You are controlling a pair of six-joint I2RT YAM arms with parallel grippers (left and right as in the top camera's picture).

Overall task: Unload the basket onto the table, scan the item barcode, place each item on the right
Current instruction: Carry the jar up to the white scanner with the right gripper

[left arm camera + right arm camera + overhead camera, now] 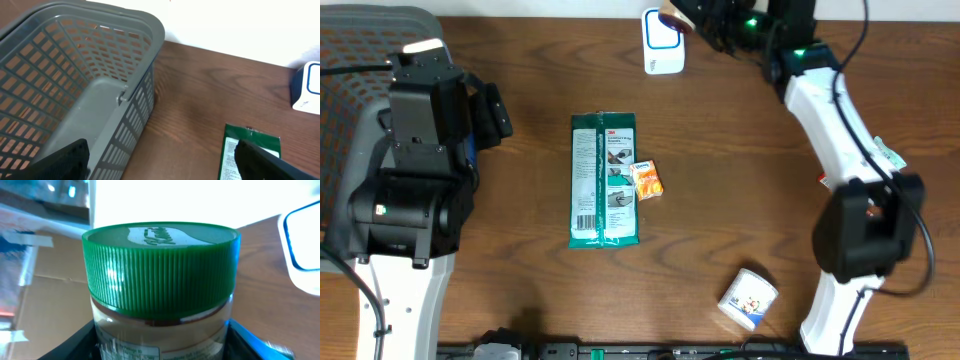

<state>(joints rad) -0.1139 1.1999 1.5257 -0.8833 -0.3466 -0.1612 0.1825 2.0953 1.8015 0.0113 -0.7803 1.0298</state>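
Observation:
My right gripper [161, 342] is shut on a clear jar [160, 327] with a ribbed green lid [160, 265]; a printed label shows low on its side. In the overhead view the jar [672, 14] hangs at the table's far edge, just beside and above the white and blue scanner [663, 43], with the right gripper [698, 16] to the right of it. The scanner [306, 245] sits to the right of the jar in the right wrist view. My left gripper [160, 162] stands open over bare wood by the basket, holding nothing.
A grey mesh basket [100, 65] fills the left side. A green wipes pack [605, 180] lies mid-table with a small orange packet [648, 179] beside it. A white tub [748, 298] lies on its side near the front right.

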